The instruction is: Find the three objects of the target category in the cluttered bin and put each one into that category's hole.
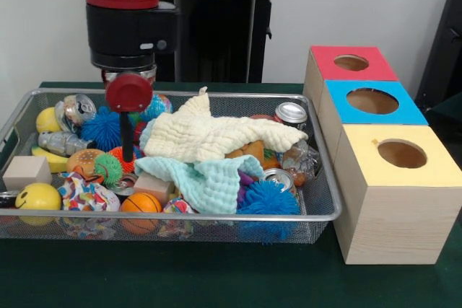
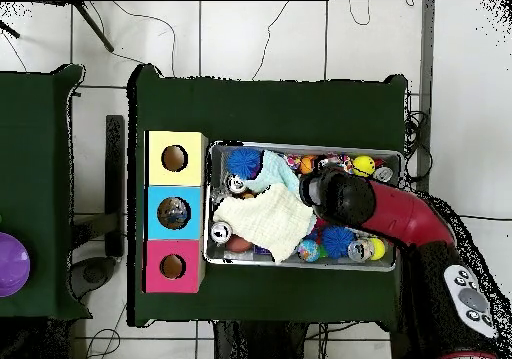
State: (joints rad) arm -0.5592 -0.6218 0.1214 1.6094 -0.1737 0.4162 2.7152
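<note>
This is a robotics lab, set up for a sorting experiment — not a home or shop. A red and black robot arm (image 1: 126, 5) on a black pedestal (image 1: 216, 30) stands just behind a table covered in dark green cloth (image 1: 216, 279). On that cloth a wire mesh bin (image 1: 317, 210) sits beside three plain wooden boxes (image 1: 393, 200) with coloured tops and round holes — purpose-built test props. Around the table the overhead view shows a pale tiled floor (image 2: 300, 45) with loose cables (image 2: 330, 30) trailing across it, and a second green-covered table (image 2: 40, 175) stands across a narrow gap from the first. Behind the pedestal is a bare white wall (image 1: 361, 5).
</note>
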